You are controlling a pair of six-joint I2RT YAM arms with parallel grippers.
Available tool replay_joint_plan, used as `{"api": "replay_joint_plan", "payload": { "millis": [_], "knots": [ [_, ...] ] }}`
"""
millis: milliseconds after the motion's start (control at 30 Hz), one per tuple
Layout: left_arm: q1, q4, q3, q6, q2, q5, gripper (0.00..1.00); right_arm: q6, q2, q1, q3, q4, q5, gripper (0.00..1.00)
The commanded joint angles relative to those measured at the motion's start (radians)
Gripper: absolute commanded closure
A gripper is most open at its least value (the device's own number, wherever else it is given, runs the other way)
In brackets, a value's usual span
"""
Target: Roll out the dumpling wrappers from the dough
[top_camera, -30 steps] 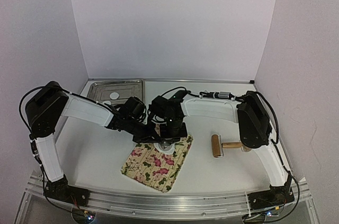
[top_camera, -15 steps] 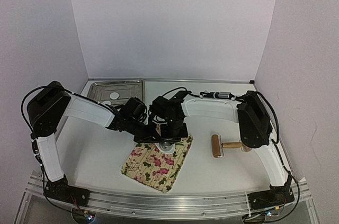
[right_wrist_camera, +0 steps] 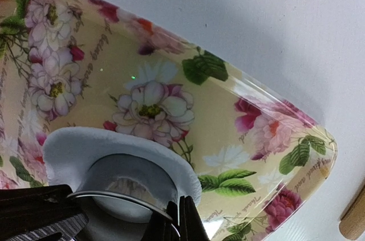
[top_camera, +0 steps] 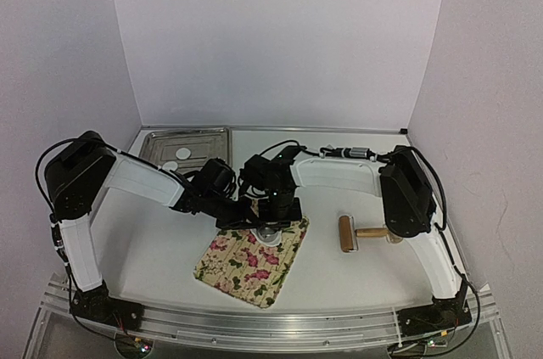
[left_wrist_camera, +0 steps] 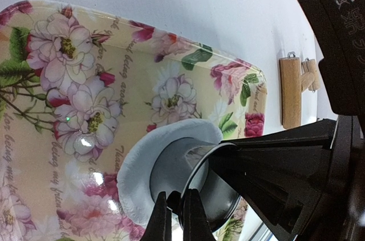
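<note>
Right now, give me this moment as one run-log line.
left gripper: shut on ring cutter | right gripper: same | dough: under ring cutter, on floral board

A white table sits in a booth of plain, pale lilac walls: the back wall at 12 o'clock, the left wall at 9, the right wall at 3. An aluminium rail edges the table at 6 o'clock. The light is soft and even.

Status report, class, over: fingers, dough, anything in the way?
Left fingers and right fingers both shut on ring cutter. Cutter sits on dough on flowered board. Rolling pin lies right, apart.
</note>
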Motion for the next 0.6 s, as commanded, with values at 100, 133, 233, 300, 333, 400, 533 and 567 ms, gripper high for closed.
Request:
{"api": "replay_joint_plan", "payload": {
  "millis": [100, 133, 233, 300, 333, 400, 533, 567],
  "knots": [
    [-0.058, -0.228, -0.066, 0.042, 0.167, -0.102, 1.0, 0.004, 0.229, 0.027, -0.051, 0.035, -0.122, 1.0],
    [-0.058, -0.23, -0.065, 0.044, 0.167, -0.103, 1.0, 0.003, 0.236, 0.027, -0.046, 0.036, -0.127, 1.0],
    [-0.058, -0.238, -0.059, 0.049, 0.176, -0.107, 1.0, 0.002, 0.251, 0.027, -0.045, 0.038, -0.142, 1.0],
    [-0.058, -0.241, -0.052, 0.051, 0.186, -0.106, 1.0, 0.004, 0.256, 0.027, -0.049, 0.04, -0.147, 1.0],
    [-0.058, -0.241, -0.05, 0.051, 0.191, -0.105, 1.0, 0.004, 0.256, 0.027, -0.051, 0.041, -0.148, 1.0],
    [-0.058, -0.235, -0.054, 0.049, 0.193, -0.103, 1.0, 0.008, 0.258, 0.027, -0.059, 0.046, -0.153, 1.0],
    [-0.058, -0.21, -0.081, 0.038, 0.194, -0.094, 1.0, 0.02, 0.266, 0.03, -0.08, 0.068, -0.17, 1.0],
    [-0.058, -0.203, -0.09, 0.035, 0.196, -0.089, 1.0, 0.022, 0.269, 0.032, -0.082, 0.071, -0.173, 1.0]
  ]
}}
